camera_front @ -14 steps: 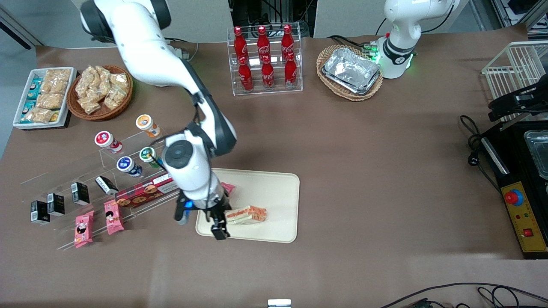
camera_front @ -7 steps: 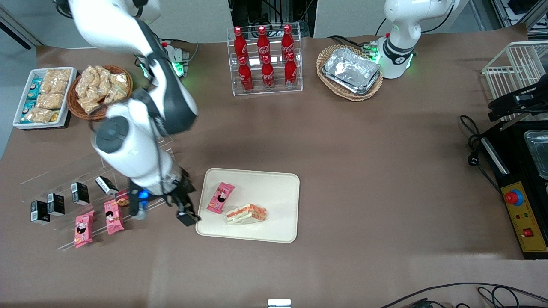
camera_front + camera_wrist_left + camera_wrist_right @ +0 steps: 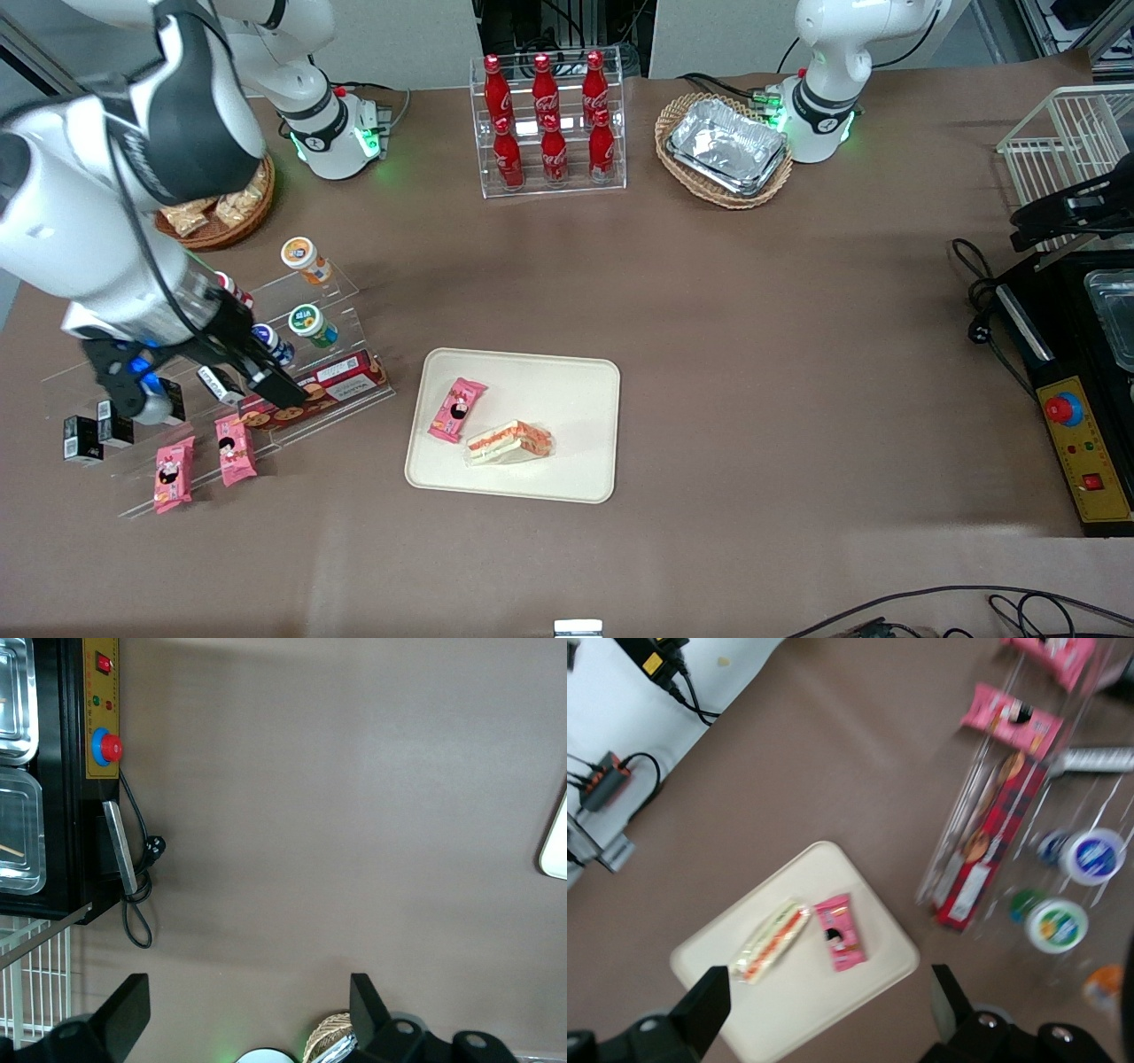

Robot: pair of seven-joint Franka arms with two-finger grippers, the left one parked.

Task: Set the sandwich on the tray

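Sandwich (image 3: 509, 442) lies on tray (image 3: 580, 399), well apart from open, empty gripper (image 3: 266, 383).

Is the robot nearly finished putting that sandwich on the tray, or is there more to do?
It looks finished. The sandwich lies flat on the tray, beside a pink snack packet. The gripper is open and holds nothing, up over the clear snack rack toward the working arm's end. Nothing appears left.
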